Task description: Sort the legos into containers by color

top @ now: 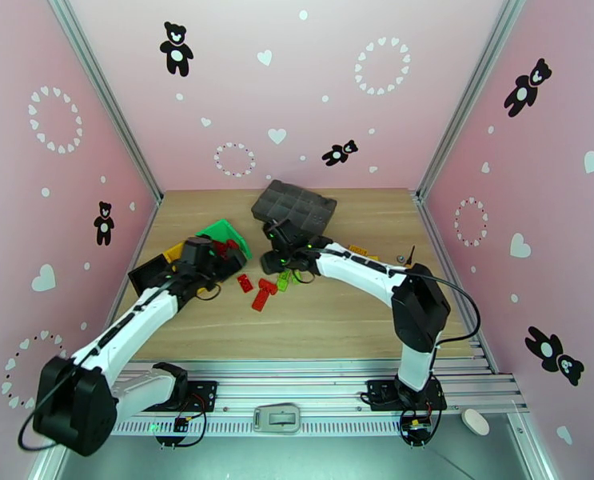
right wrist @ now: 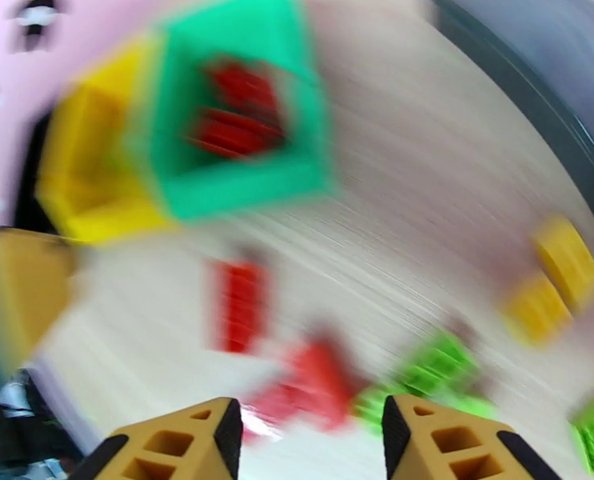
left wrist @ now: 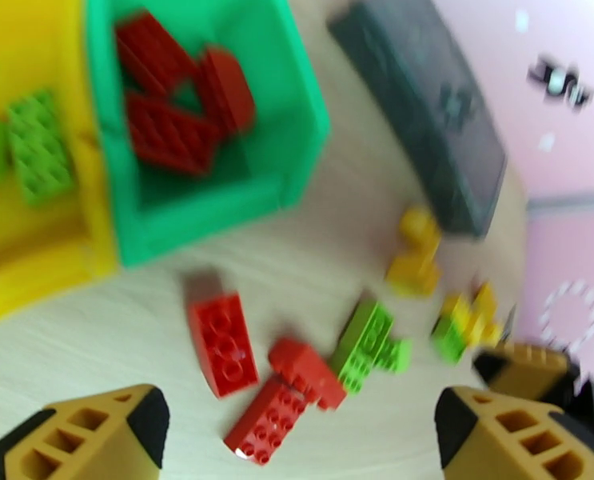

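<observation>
The left fingers stand wide apart with nothing between them, above loose red legos on the pale wooden bench. The right fingers are partly spread and empty, over blurred green legos. Further out, the green container holds red bricks and sits against the yellow container. The black container sits beside that, near the left wall. A dark grey tray lies at the back. Pink walls with black bears and white hearts enclose the bench.
</observation>
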